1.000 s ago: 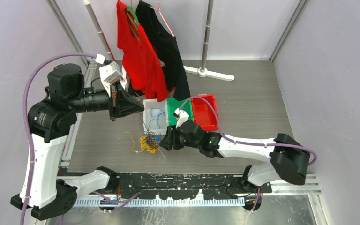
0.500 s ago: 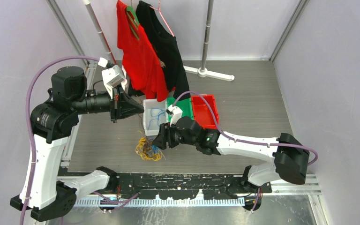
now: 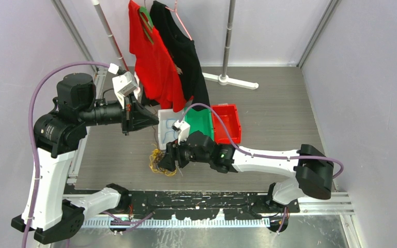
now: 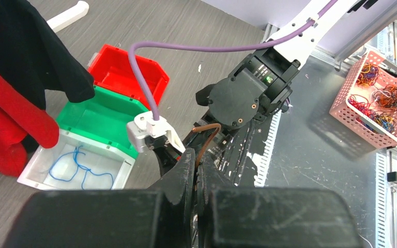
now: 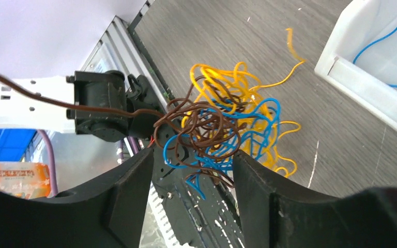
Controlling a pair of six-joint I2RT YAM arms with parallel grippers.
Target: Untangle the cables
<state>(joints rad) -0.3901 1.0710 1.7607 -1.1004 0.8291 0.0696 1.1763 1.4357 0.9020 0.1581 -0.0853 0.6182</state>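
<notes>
**Left claw pinching one brown strand, right claw spread over the knot**

So the left arm stands tall at the left side. Its upper link is upright and the forearm is swung level, pointing right, well above the grey table (image 3: pixel 269 113). The left gripper (image 3: pixel 154 120) is clamped tight. On its wrist cam a brown cable (image 4: pixel 207 138) loops out from between the closed fingers (image 4: pixel 183 170), so it's pinching that one strand. On the other wrist cam the strand runs in from the upper left and into the bunch.

The cables (image 3: pixel 156 166) are a knotted wad of yellow-orange, blue and brown on the table. They lie close to its near edge, just on the near side of the white bin (image 3: pixel 161 129).

The right arm reaches in low from its base on the right, forearm nearly flat and stretched leftward, wrist tipped down onto the wad. The right gripper (image 3: pixel 164 163) has its jaws spread wide with a finger on either side of the tangle, not squeezing anything. Can't tell if the pads actually touch the strands.

The white bin has a single blue cable (image 4: pixel 77 165) in it. To its right are a green bin (image 3: pixel 201 111) and then a red bin (image 3: pixel 236 124), all in a row.
</notes>
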